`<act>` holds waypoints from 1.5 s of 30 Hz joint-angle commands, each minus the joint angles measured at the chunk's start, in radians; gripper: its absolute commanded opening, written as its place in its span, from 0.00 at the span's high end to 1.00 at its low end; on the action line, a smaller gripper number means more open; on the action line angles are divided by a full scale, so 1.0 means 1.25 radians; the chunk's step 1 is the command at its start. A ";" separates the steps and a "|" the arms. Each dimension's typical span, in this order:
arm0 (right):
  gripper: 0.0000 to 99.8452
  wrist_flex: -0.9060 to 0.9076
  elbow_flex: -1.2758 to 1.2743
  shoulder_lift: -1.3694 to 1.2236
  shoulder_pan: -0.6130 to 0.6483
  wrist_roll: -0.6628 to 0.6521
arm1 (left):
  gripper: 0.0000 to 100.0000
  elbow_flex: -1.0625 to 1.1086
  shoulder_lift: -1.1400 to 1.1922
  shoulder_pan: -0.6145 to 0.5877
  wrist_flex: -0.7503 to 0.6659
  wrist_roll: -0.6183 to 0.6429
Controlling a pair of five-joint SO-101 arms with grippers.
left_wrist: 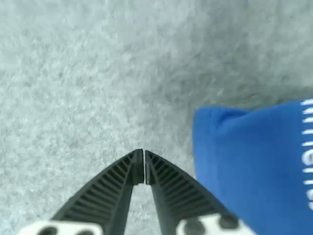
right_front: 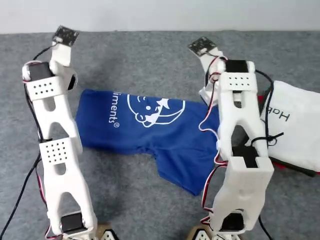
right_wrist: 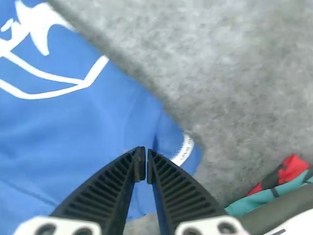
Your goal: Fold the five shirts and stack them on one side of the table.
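High view: 2 arms, 1 blue shirt [right_front: 150,130] flat mid-table [right_front: 150,55], 1 white shirt [right_front: 295,135] at the right edge atop a red layer [right_front: 287,166]. Right arm [right_front: 240,140] hides the blue shirt's right end.

Left wrist view: left gripper [left_wrist: 144,169] pinched together, empty, over bare grey felt; blue shirt [left_wrist: 254,161] corner just beside.

Right wrist view: right gripper [right_wrist: 145,166] closed, nothing between tips, above blue shirt [right_wrist: 63,137]; red-teal cloth [right_wrist: 288,176] nearby.

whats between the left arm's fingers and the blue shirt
Bare grey table cover: in the left wrist view, a strip of it separates the left gripper, fingers shut, from the edge of the blue shirt.
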State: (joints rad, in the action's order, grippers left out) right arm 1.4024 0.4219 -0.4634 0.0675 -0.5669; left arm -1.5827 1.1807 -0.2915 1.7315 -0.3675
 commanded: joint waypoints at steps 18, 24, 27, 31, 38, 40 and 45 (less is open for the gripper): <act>0.99 0.315 0.039 -0.001 0.024 0.033 | 0.98 0.807 -0.530 0.140 0.020 0.011; 0.99 0.316 -0.071 0.087 0.091 0.050 | 0.98 0.974 -0.632 0.176 0.016 0.014; 0.99 0.312 -0.178 0.139 0.145 0.054 | 0.98 1.021 -0.633 0.178 0.001 0.016; 0.99 0.269 -0.295 0.164 0.175 0.085 | 0.98 1.110 -0.633 0.173 -0.071 0.016; 0.99 0.128 -0.514 0.163 0.169 0.080 | 0.98 1.210 -0.574 0.139 -0.179 0.014; 0.99 0.099 -0.572 0.164 0.160 0.079 | 0.98 1.196 -0.530 0.104 -0.182 0.011; 0.99 0.051 -0.637 0.169 0.106 0.054 | 0.98 1.104 -0.441 0.028 -0.162 0.011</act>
State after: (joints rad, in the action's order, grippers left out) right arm 1.4837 -0.3636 -0.3207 0.2424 -0.4749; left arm -0.1220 0.6007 -0.2025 1.5228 -0.3537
